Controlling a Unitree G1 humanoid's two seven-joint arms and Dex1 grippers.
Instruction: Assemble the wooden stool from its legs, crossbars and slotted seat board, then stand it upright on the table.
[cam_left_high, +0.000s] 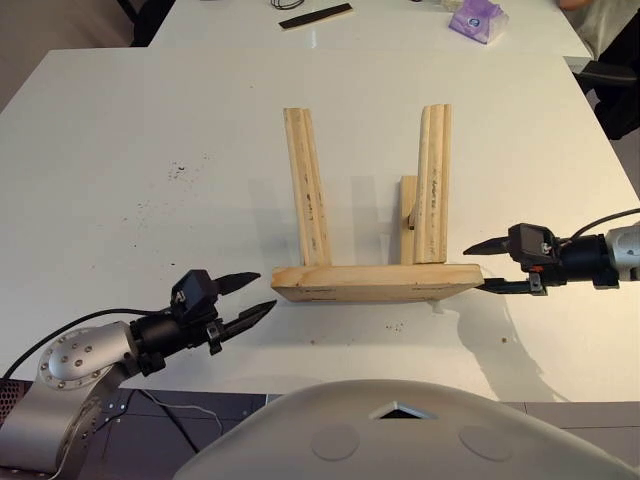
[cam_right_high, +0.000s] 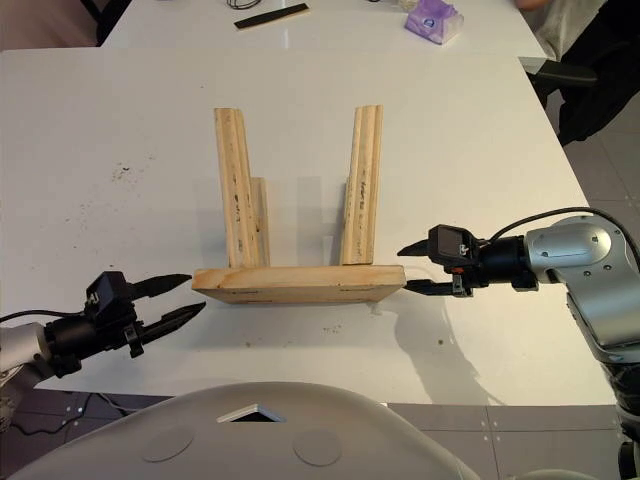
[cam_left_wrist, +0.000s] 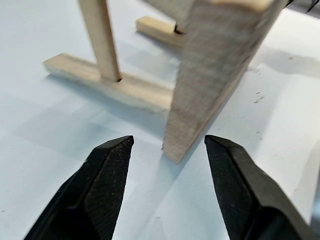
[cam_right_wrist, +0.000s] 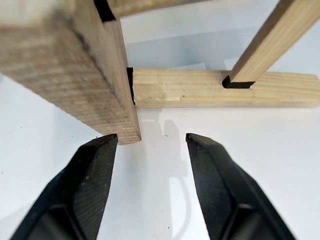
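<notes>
Left gripper (cam_left_high: 266, 291) open, empty, just off the left end of the seat board (cam_left_high: 375, 283); right gripper (cam_left_high: 472, 270) open, empty, at its right end. White table (cam_left_high: 120, 130) bears the stool (cam_left_high: 433, 180) on its side. Seat board stands on edge at the near side, legs (cam_left_high: 312, 190) pointing away.

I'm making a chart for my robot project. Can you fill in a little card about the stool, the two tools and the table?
Stool: lying on its side, not upright
Seat board: on edge, at the near side
Legs: pointing away across the table
Left tool: open, near board's left end
Right tool: open, at board's right end
</notes>
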